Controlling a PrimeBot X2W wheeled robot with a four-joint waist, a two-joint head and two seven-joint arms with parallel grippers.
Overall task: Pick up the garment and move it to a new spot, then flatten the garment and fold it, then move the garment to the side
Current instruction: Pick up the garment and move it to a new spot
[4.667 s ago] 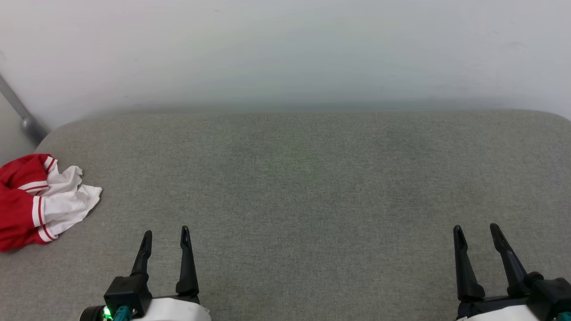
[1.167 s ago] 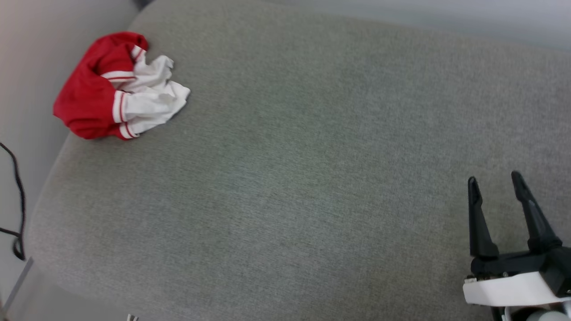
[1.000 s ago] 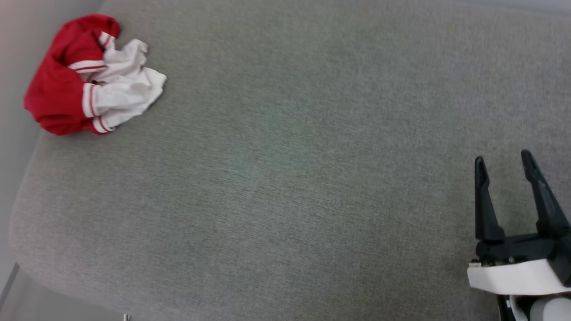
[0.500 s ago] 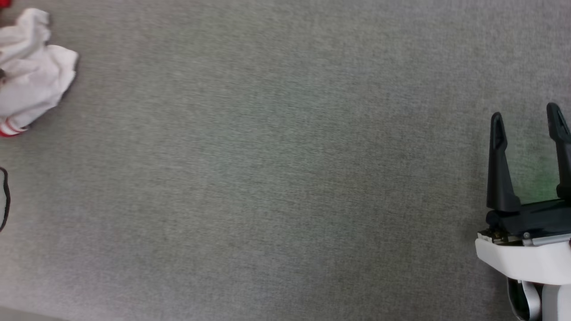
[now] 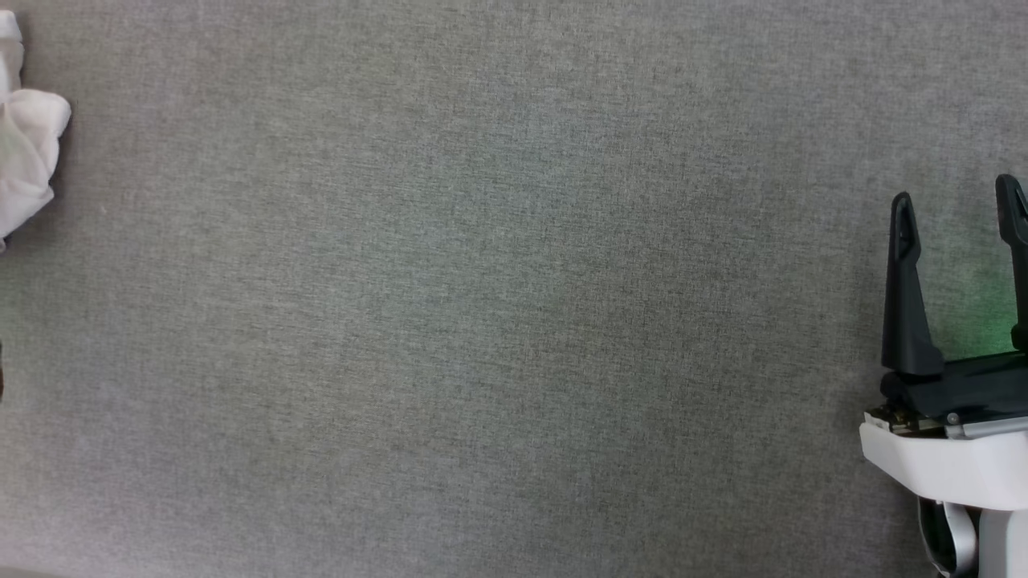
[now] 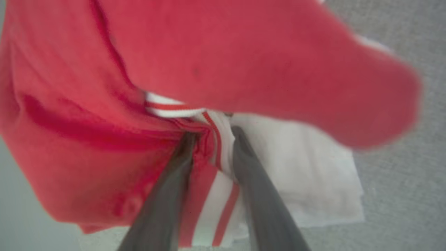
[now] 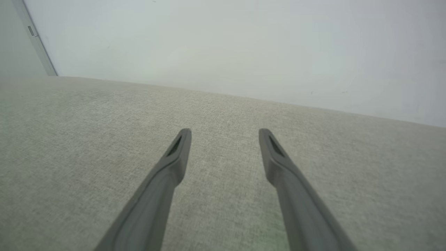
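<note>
It looks like a plain work room, maybe a lab, but it is hard to be sure. A big soft top (image 5: 482,321) covered in grey cloth stands against a bare white wall (image 7: 244,42) - and 1 grey metal strip (image 7: 35,38) runs up at the side.

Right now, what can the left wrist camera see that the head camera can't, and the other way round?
Left wrist view: the red part of the garment and its striped trim, with the left gripper straddling that trim, one finger on each side. Head view: the right gripper, open, over the grey fabric surface. Both: the garment's white sleeve and that grey fabric surface.
</note>
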